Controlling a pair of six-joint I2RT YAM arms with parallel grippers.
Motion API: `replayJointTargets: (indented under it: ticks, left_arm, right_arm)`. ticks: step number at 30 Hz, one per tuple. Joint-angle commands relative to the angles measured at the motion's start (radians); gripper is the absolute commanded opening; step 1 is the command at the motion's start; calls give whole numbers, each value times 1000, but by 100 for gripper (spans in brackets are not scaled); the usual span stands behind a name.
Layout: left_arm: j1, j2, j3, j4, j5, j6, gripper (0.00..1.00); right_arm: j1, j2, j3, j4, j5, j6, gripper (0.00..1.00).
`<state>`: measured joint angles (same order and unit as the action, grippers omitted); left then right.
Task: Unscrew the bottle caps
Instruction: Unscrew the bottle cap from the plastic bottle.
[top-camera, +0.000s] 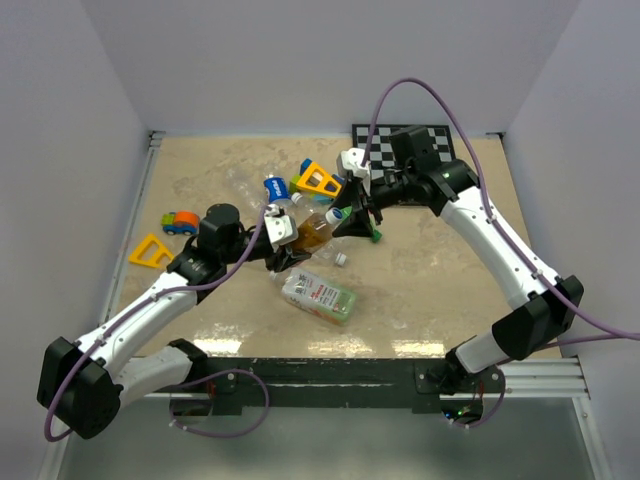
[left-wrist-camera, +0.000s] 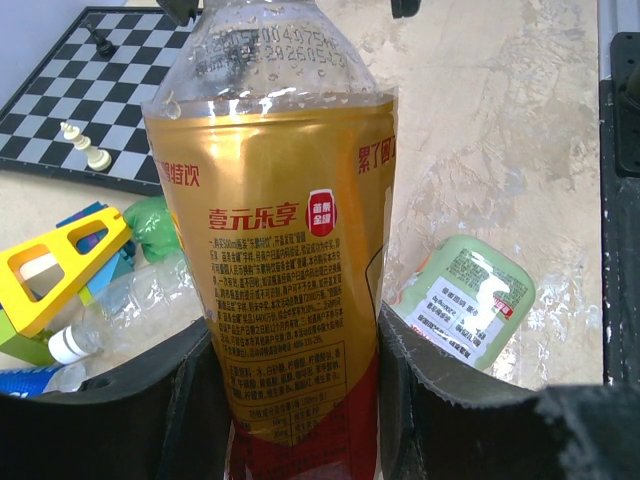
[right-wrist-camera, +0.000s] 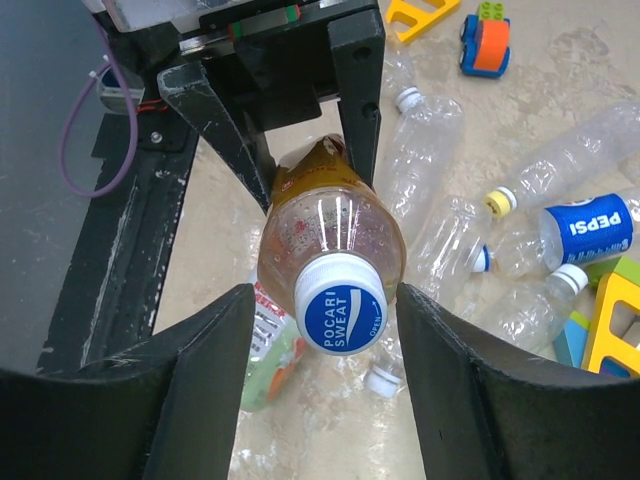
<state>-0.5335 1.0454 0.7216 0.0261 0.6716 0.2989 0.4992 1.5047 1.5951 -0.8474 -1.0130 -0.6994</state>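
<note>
An amber bottle (top-camera: 313, 232) with a gold label (left-wrist-camera: 280, 230) is held off the table, and my left gripper (left-wrist-camera: 295, 400) is shut on its lower body. Its white cap with a blue top (right-wrist-camera: 340, 304) faces the right wrist camera. My right gripper (right-wrist-camera: 325, 296) is open with one finger on each side of that cap, a narrow gap showing on both sides. In the top view the right gripper (top-camera: 347, 222) meets the bottle's neck from the right, and the left gripper (top-camera: 283, 243) holds the bottle from the left. A clear bottle with a white cap (right-wrist-camera: 383, 380) lies on the table below.
A green-labelled bottle (top-camera: 320, 296) lies near the front. Several clear bottles (right-wrist-camera: 430, 140), one with a Pepsi label (right-wrist-camera: 585, 228), lie behind, still capped. A chessboard (top-camera: 405, 140) sits at the back right. A yellow triangle (top-camera: 150, 250) and a toy car (top-camera: 181, 222) lie at the left.
</note>
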Motion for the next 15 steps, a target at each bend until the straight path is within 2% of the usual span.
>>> replayJointTargets:
  ticks: [1,5,7,10,13,14,15]
  left_arm:
    - [-5,2,-7,26,0,13,0]
    - [-6,4,-5,26,0,14,0]
    - [-8,4,-7,26,0,14,0]
    - [-6,2,-7,26,0,16,0]
    - [-8,-1,-8,24,-1,23,0]
    - [-8,-5,-10,24,0,26,0]
    - [-8,-16,-14,21,17,46,0]
  right_arm:
    - [-1,-15,57,8,-13,15,61]
    - [-1,-15,62,5,-12,15,61]
    - [-1,-15,60,5,-13,14,58]
    - [-1,-9,60,-10,-18,3,42]
    - [1,9,81,-80,-18,-58,16]
    - [1,18,94,-108,-15,-86,4]
    - [2,31,114,-164,-3,-151,0]
